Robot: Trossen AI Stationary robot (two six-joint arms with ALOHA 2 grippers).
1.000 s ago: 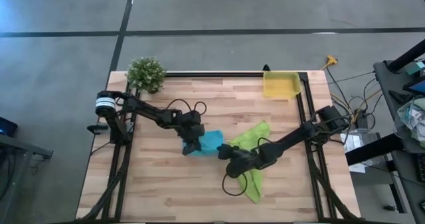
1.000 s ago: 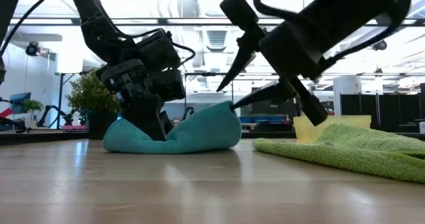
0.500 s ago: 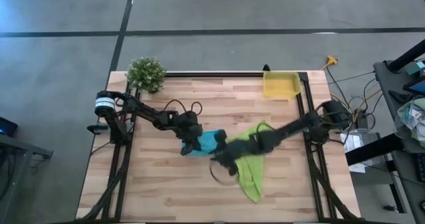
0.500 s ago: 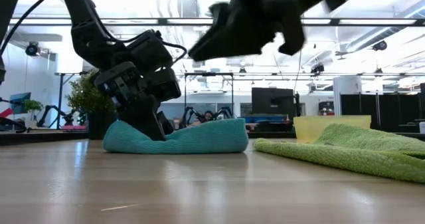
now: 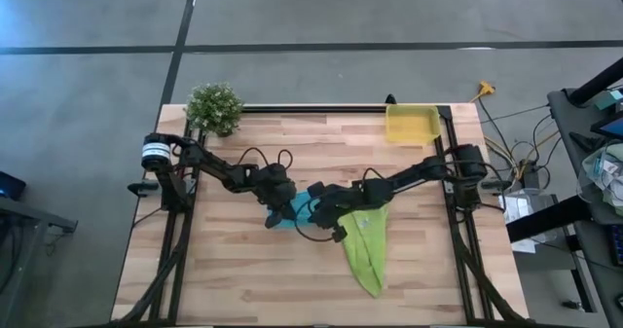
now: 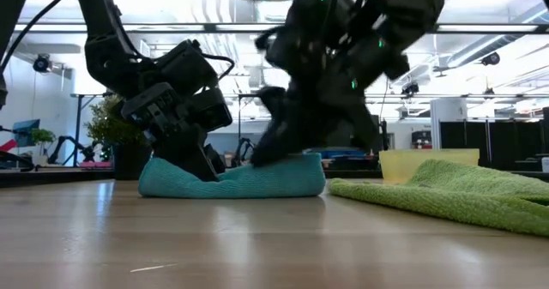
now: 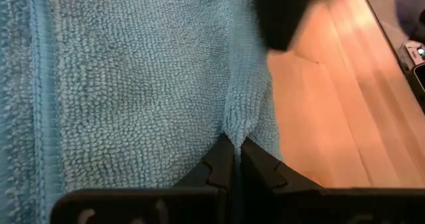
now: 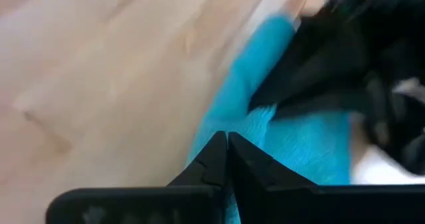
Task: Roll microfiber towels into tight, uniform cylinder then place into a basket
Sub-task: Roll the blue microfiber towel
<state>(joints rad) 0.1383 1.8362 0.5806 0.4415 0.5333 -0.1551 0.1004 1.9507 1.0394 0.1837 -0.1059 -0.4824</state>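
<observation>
Pinching blue towel (image 5: 304, 209) | left hand (image 7: 232, 141) clamped on its fold; right hand (image 8: 226, 139) shut, empty, moving just above it | soft, limp, bunched easily — grip at hem.

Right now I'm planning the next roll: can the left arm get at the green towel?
Probably not directly. The left gripper is shut on the blue towel, and the right gripper sits between it and the green towel.
</observation>
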